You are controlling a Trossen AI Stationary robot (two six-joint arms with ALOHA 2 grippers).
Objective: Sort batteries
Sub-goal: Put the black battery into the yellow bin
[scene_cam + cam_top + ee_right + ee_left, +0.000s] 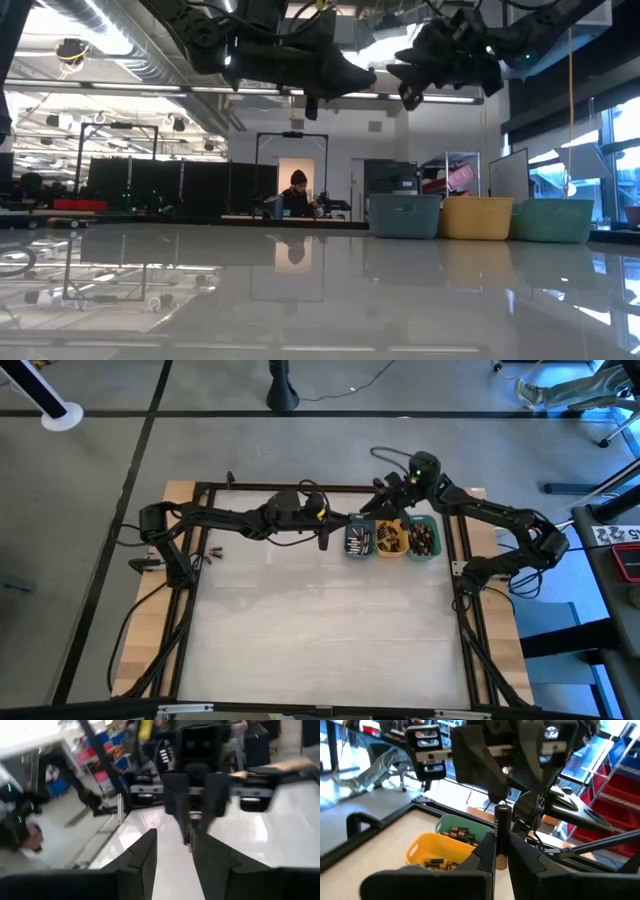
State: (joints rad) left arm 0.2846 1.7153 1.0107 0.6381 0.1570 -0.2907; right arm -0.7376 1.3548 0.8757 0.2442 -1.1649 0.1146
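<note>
Three small trays stand in a row at the table's far right: blue [355, 542], orange [390, 540] and green [422, 538], each with several batteries inside. My left gripper [496, 857] hovers beside the blue tray, shut on one dark battery [501, 827] with a gold end. My right gripper [172, 862] hangs above the trays' far side, facing the left gripper. It is open with nothing between its fingers, and the held battery [190, 827] shows just beyond its tips. My left gripper pinches the battery's lower half [499, 851] between its two fingers. The fingers reach level from the table's left and lie across the battery. The battery stands upright, its silvery cap on top, lifted well clear of the table.
A black frame [300, 488] runs around the white tabletop, and its bar passes close behind the trays. The tabletop in front of the trays is bare [320, 630]. A person [298, 195] sits far off in the room beyond the table.
</note>
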